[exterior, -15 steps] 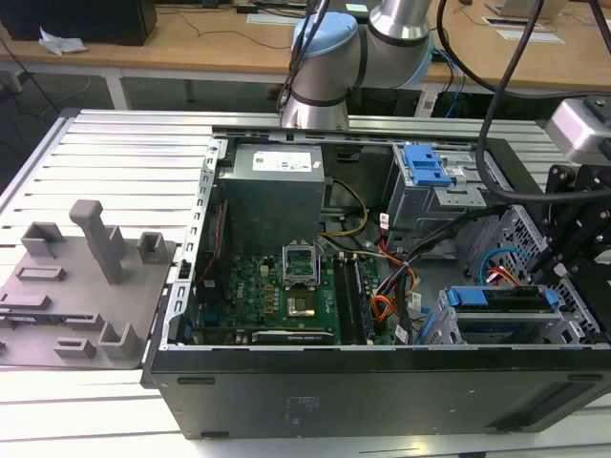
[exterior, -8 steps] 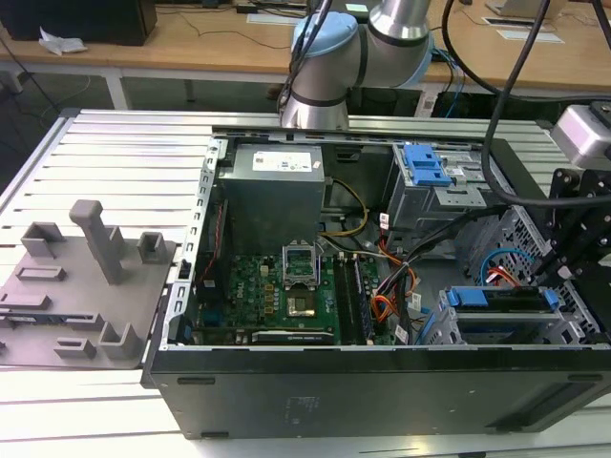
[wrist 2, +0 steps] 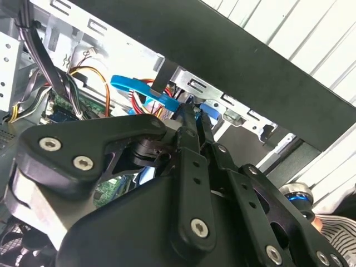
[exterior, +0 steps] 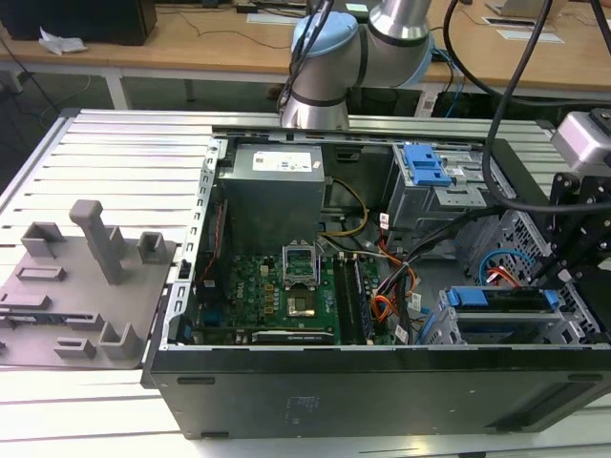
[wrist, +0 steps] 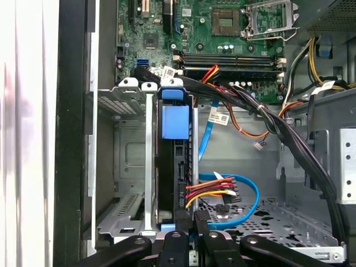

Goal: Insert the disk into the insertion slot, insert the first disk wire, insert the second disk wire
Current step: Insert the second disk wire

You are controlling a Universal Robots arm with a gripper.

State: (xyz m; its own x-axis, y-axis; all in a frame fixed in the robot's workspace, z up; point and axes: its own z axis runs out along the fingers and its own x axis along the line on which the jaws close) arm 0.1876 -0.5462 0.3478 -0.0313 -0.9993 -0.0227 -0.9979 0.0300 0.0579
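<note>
black linked fingers of the pincer (wrist: 192, 222) nearest the lens in both wrist views, drawn close together at the tips, seemingly pinched on a small dark connector against the rear edge of the disk (wrist: 174, 161); whether truly clamped on it, cannot tell for sure. seated already in the insertion slot (wrist: 133, 167), that flat drive in its bright blue plastic carrier frame, standing on edge between the light grey sheet-metal walls of the low cage. just beside the fingertips, a bundle of red, orange and yellow wires (wrist: 208, 189) ending in a plug near the drive's back, and a looping flat blue cable (wrist: 245, 200) running up to the fingertips above the perforated grey floor. in the exterior view, drive (exterior: 501, 299) low in the open black computer case (exterior: 382, 382), at that view's right, with the taller grey cage with blue latch (exterior: 427, 172) behind it and the green motherboard (exterior: 277, 286) toward the middle. case resting on a ribbed aluminium worktop (exterior: 105, 153), grey plastic fixture (exterior: 86, 277) at the exterior view's left.
</note>
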